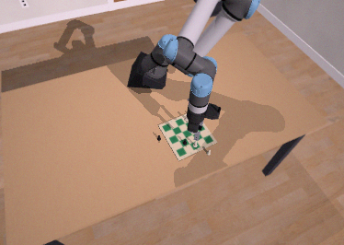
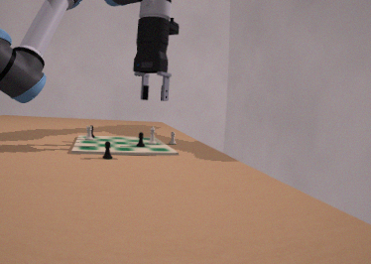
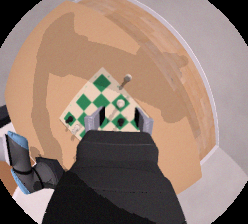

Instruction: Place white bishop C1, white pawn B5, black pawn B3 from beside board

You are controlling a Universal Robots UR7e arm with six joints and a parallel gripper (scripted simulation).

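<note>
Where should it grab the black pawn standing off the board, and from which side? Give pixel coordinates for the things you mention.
Probably by the slim body just under the round head of the black pawn [image 1: 159,138] [image 2: 107,151], coming straight down from above. It stands upright, narrowing above a wide base, with no piece close by, so the open gripper [image 1: 197,136] [image 2: 155,98] [image 3: 119,113] should fit around it.

The white bishop [image 1: 195,145] [image 2: 153,136] [image 3: 120,103], the tall, slender pale piece, stands upright on a green square of the green-and-cream board [image 1: 181,151] [image 2: 124,153] [image 3: 102,82]; the edge characters are too small to read. The white pawn [image 1: 209,152] [image 2: 173,139] [image 3: 128,78], short and round-headed, stands upright on the table top just beside the board. The black pawn [image 1: 159,138] [image 2: 107,150], dark with a round head and flared base, stands upright off the board, near a different edge.
</note>
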